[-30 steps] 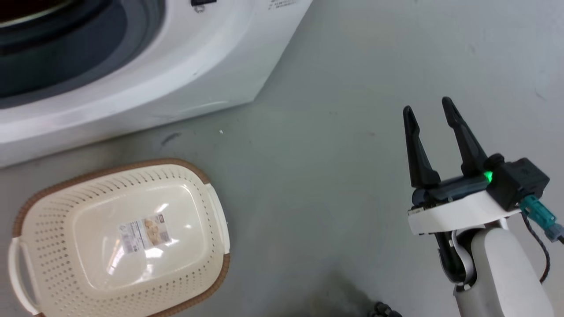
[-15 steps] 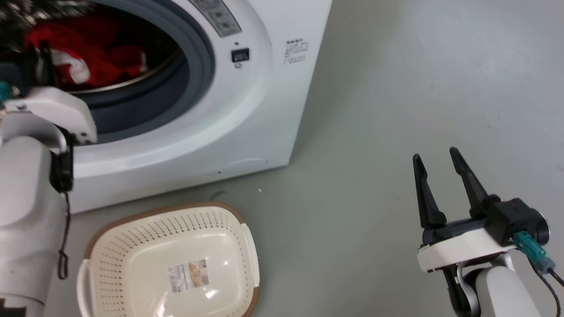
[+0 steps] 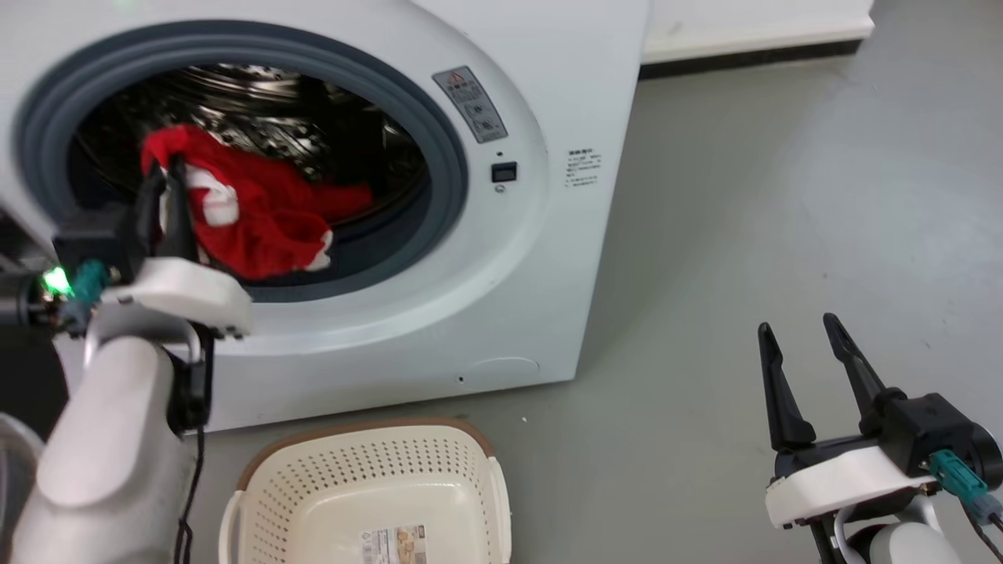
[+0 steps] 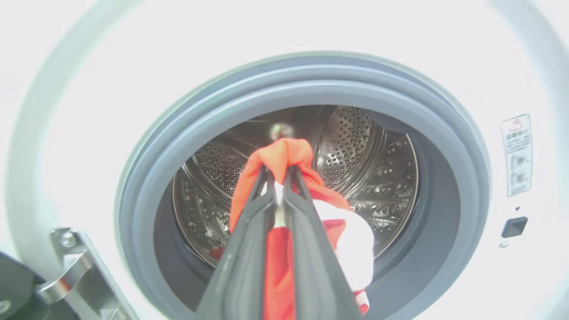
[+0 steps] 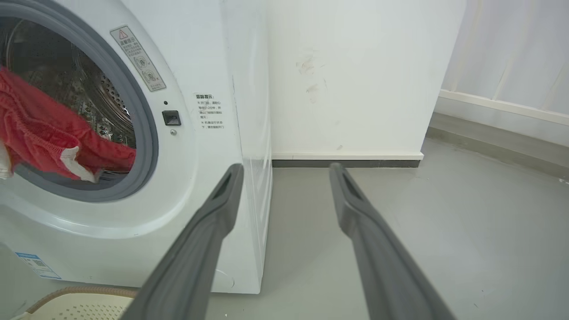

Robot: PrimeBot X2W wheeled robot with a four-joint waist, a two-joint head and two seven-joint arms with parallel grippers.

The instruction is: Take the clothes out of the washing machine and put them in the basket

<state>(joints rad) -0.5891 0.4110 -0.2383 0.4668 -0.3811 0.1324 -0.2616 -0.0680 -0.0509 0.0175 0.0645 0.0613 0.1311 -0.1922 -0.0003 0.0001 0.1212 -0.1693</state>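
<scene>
Clothes (image 3: 266, 223) hang at the porthole (image 3: 448, 157) of the washing machine (image 3: 564, 266), pinched in the closed left tool (image 3: 164, 167). The basket (image 3: 353, 431) sits on the floor (image 3: 744, 196) below the porthole, toward the robot, so the haul should run out, then down. Right tool (image 3: 793, 327) gapes, well apart.

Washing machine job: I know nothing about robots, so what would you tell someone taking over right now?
Left gripper: shut on the red clothes, held up in the washing machine opening.
Right gripper: open, empty, above the floor beside the machine.
Basket: on the floor in front of the machine, nothing seen in it.
Done: clothes gripped.
Left: pull them clear of the drum, drop them in the basket.
</scene>
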